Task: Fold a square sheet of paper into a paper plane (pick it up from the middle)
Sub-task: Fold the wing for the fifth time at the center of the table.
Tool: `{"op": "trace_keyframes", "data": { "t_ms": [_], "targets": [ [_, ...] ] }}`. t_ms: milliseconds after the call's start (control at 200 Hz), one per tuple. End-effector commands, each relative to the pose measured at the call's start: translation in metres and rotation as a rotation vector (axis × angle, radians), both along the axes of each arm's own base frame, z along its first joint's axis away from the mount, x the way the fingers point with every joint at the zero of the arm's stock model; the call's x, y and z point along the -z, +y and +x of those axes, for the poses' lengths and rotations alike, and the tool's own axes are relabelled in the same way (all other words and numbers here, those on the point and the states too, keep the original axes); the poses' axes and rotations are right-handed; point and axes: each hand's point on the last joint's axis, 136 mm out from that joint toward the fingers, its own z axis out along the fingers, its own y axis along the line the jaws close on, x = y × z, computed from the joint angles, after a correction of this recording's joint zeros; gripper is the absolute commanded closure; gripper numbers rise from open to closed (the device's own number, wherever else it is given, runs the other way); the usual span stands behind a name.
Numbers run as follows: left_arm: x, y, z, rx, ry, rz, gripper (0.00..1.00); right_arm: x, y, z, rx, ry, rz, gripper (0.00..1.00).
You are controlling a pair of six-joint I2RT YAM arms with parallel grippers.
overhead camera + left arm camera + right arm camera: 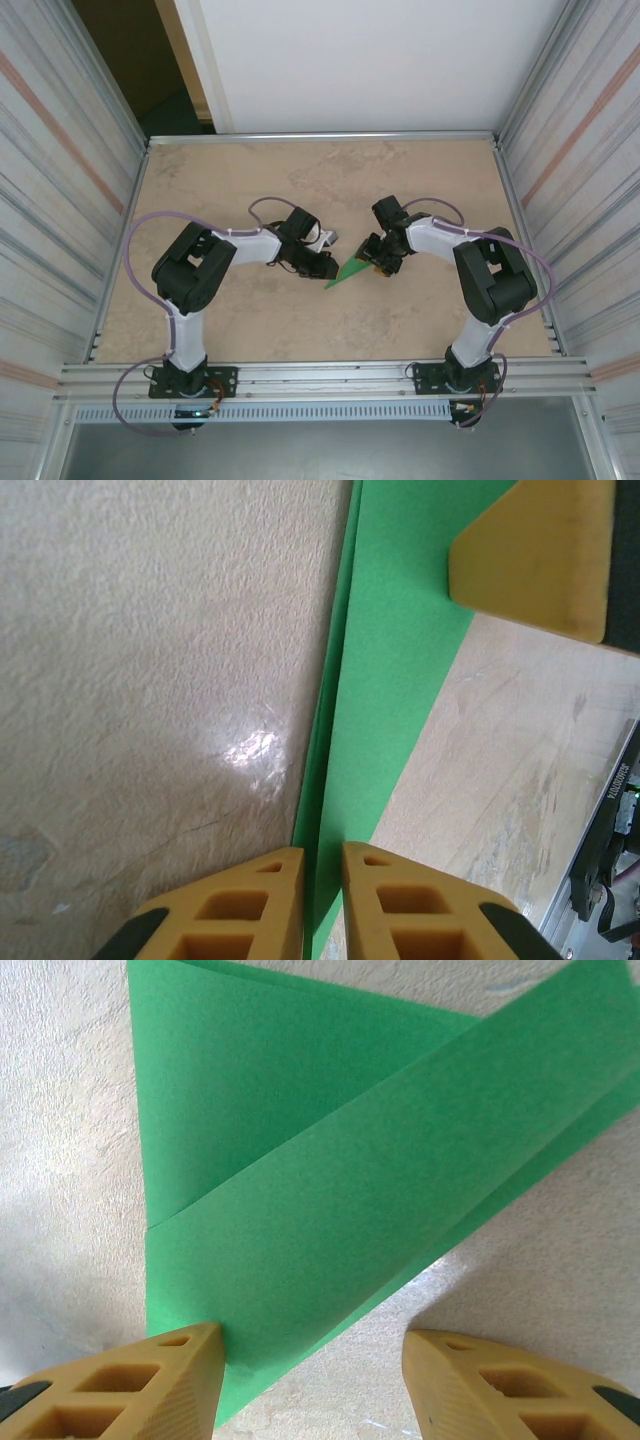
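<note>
- Beige table [250, 320]: folded paper [348, 272] sits mid-table between the arms.
- Left gripper [322, 905] straddles its edge, barely open, likely to pinch the crease.
- Right gripper [310, 1385] sits half open over it, probably steadying.

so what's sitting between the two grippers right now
The folded green paper lies between the left gripper and the right gripper, reaching both; the top view shows it.

Top camera looks steeply down from high behind; both wrist cameras closely face the same green paper [390, 680].
</note>
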Motion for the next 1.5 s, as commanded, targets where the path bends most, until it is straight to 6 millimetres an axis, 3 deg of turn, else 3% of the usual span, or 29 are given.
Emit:
{"op": "trace_keyframes", "data": {
  "t_ms": [0,135,286,446,571,707,977,1158,1498],
  "targets": [
    [0.041,0.022,-0.008,-0.035,0.057,0.151,0.83,0.072,-0.012,-0.025,-0.017,0.098,-0.110,0.48],
    [0.041,0.022,-0.009,-0.033,0.061,0.155,0.83,0.049,-0.003,-0.014,-0.026,0.037,-0.060,0.47],
    [0.042,0.023,-0.009,-0.031,0.063,0.161,0.83,0.001,0.002,-0.001,-0.042,-0.093,-0.007,0.41],
    [0.042,0.023,-0.009,-0.029,0.064,0.162,0.83,-0.037,-0.002,-0.004,-0.056,-0.202,0.026,0.36],
    [0.042,0.022,-0.009,-0.028,0.065,0.161,0.83,-0.058,0.005,-0.010,-0.093,-0.270,0.071,0.38],
    [0.043,0.021,-0.009,-0.027,0.069,0.162,0.83,-0.074,0.029,-0.010,-0.172,-0.344,0.131,0.44],
    [0.044,0.021,-0.009,-0.035,0.075,0.162,0.83,-0.066,0.057,0.006,-0.202,-0.345,0.216,0.72],
    [0.042,0.020,-0.008,-0.041,0.077,0.159,0.83,-0.051,0.056,0.010,-0.193,-0.317,0.202,0.78],
    [0.044,0.021,-0.008,-0.045,0.082,0.167,0.84,-0.029,0.048,0.010,-0.188,-0.273,0.176,0.80]
  ]
}}
